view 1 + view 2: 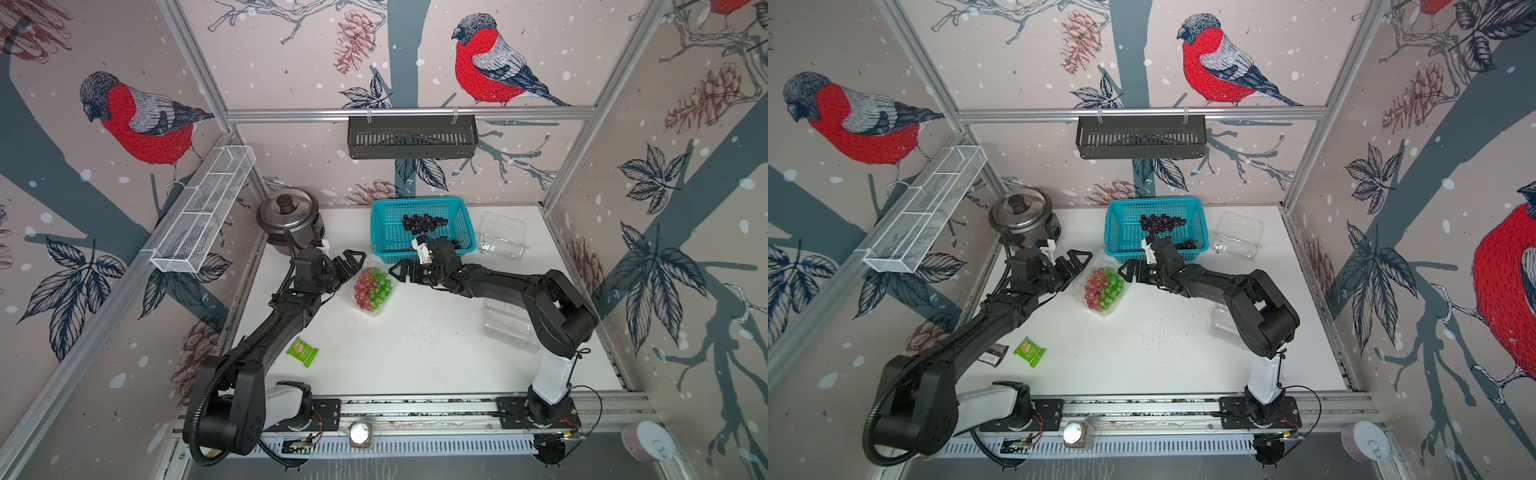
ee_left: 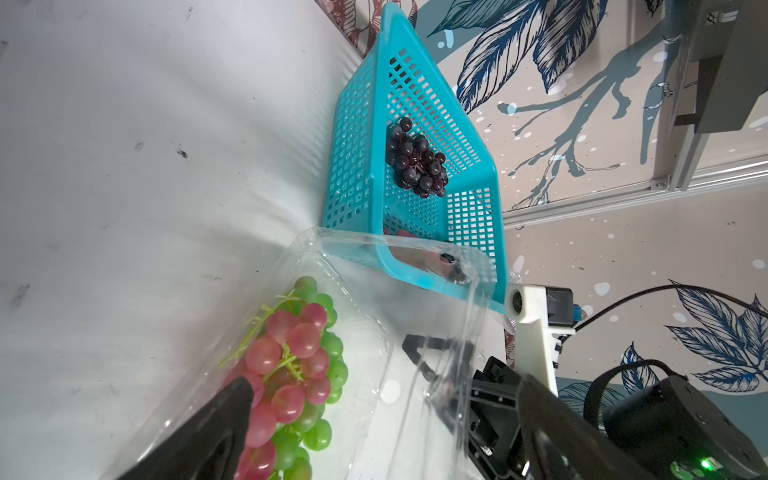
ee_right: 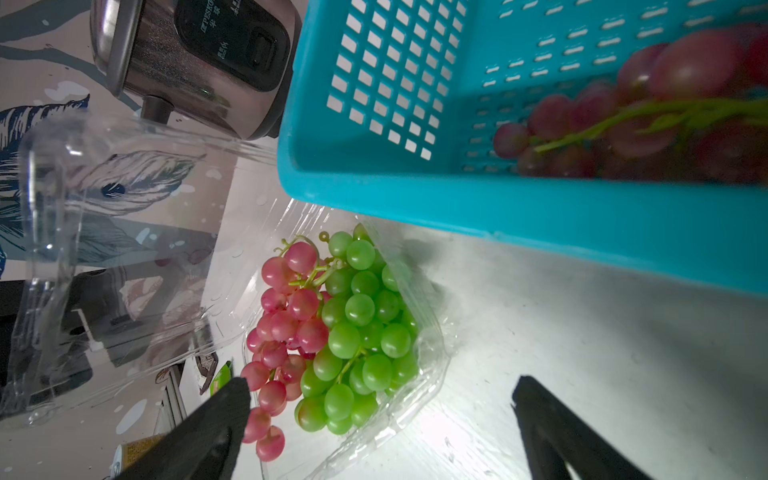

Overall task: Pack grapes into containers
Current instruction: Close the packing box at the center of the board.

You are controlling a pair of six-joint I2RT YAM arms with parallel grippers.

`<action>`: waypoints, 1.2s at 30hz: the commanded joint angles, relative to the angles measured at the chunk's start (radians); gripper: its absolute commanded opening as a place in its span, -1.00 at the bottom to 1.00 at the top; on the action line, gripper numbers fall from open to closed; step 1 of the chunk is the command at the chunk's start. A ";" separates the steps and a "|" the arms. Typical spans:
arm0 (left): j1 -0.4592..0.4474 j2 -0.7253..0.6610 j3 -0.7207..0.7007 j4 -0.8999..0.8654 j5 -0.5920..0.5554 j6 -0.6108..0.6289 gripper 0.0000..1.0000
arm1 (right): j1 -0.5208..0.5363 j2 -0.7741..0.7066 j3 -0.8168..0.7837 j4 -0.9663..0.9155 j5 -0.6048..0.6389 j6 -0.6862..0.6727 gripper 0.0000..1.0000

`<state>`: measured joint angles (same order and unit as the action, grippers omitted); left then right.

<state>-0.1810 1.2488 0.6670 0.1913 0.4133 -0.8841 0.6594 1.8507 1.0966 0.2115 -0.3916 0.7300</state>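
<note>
Both grippers are hanging well above the white table [image 1: 415,353] with their jaws spread wide and nothing between them. The left gripper [image 1: 353,259] is pointing at one side of the open clamshell punnet [image 3: 436,353] and the right gripper [image 1: 397,272] at the opposite side, both near it but apparently not touching. That punnet is sitting just in front of the teal basket [image 1: 415,202]. It is already carrying a red grape bunch [image 1: 362,289] and a green grape bunch [image 1: 380,289], which are lying side by side and touching. Its clear lid [image 3: 104,199] is standing up unlatched at the end nearest the basket. A dark purple bunch [image 1: 424,222] is lying in the basket, and the right wrist view is showing a blurred red basket bunch [image 3: 623,124] there too. A far empty punnet [image 1: 500,235] is waiting just beside the basket, and a near punnet [image 1: 509,328], apparently empty, is lying partly under the right arm. The bunches are probably going to feel light but floppy, with smooth round grapes rolling under the pads and dangling from thin stems. Closing around the thick middle of a cluster is likely safer than pinching a single grape or a bare stem. The punnets are looking thin, springy and slippery, so they will likely flex or skate unless one gripper is steadying the ribbed rim while the other is working.
</note>
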 commanded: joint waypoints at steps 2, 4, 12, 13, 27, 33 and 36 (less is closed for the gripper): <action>-0.032 0.028 0.026 0.013 -0.031 -0.003 0.96 | -0.018 -0.035 -0.024 0.046 -0.019 0.009 1.00; -0.052 0.047 0.039 0.015 -0.039 -0.003 0.96 | -0.031 -0.052 -0.042 0.053 -0.027 0.010 1.00; -0.134 0.117 0.054 0.054 -0.069 -0.027 0.95 | -0.065 -0.064 -0.066 0.073 -0.062 0.006 1.00; -0.143 0.123 0.052 0.059 -0.073 -0.031 0.96 | -0.066 -0.056 -0.060 0.070 -0.064 0.002 1.00; -0.175 0.143 0.014 0.089 -0.084 -0.055 0.96 | -0.032 0.064 0.046 0.080 -0.097 -0.041 0.98; -0.176 0.127 -0.009 0.097 -0.082 -0.065 0.96 | -0.019 0.126 0.086 0.098 -0.096 -0.047 0.74; -0.175 0.118 -0.014 0.089 -0.082 -0.066 0.96 | -0.005 0.152 0.102 0.114 -0.097 -0.054 0.66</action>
<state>-0.3534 1.3758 0.6575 0.2668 0.3378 -0.9386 0.6437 1.9858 1.1816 0.2718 -0.4767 0.7021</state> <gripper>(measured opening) 0.978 0.837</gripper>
